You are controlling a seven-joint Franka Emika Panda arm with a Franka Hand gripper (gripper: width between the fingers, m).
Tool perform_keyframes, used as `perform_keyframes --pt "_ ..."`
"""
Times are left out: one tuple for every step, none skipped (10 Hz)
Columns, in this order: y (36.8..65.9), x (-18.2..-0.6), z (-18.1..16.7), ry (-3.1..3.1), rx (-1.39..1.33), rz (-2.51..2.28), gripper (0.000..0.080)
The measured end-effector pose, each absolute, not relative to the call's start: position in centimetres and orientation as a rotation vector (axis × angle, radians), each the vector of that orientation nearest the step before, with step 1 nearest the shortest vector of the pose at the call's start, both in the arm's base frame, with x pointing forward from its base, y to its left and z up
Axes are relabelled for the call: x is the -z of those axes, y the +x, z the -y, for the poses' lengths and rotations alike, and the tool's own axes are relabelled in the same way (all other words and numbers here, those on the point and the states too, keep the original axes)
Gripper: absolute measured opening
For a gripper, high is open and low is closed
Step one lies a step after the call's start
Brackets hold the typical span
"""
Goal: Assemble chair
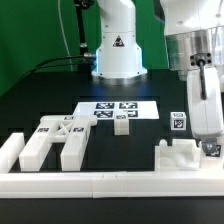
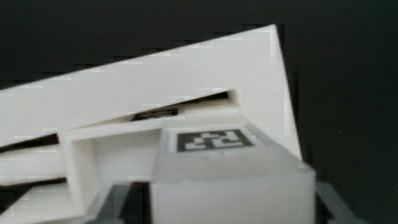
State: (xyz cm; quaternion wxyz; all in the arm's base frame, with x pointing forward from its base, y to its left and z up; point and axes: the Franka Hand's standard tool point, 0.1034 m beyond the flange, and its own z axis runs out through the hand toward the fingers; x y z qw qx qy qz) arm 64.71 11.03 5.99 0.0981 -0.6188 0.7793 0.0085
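**Gripper low at the right-hand piece**

The gripper (image 1: 208,148) hangs low at the exterior view's right, over a white chair piece (image 1: 183,157) just behind the rail (image 1: 100,184). The jaws straddle its tagged block (image 2: 217,150); gripping or loose, I can't tell. The X-panel (image 1: 58,128) and legs (image 1: 30,150) lie well apart, on the left.

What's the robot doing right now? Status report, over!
Fingers low, either side of tagged chair piece, grip unclear. X-braced panel lying apart, exterior view's left. Nothing seen blocking.
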Motion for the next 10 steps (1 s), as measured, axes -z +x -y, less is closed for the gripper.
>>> perform_keyframes --pt "64.7 -5.9 -11.0 -1.837 -0.025 -2.302 0.0552" --pt "64.7 -5.9 -11.0 -1.839 -0.025 -2.301 0.0552" --pt "64.7 -6.0 -11.0 -1.852 -0.023 -2.29 0.0632" --pt "64.8 -7.2 -10.4 -1.942 0.0 -2.197 0.0632" --pt "64.8 -9.4 -9.2 -1.97 0.016 -2.138 0.0644" --pt "65.0 -11.1 -8.3 -1.975 0.035 -2.107 0.0648" --pt "65.1 -11.3 -8.2 -1.971 0.041 -2.107 0.0648" --pt "64.9 -11.0 -8.4 -1.977 0.037 -2.107 0.0649" --pt "64.9 -11.0 -8.4 -1.977 0.037 -2.107 0.0649" --pt "64.9 -10.9 -8.4 -1.978 0.037 -2.107 0.0649"
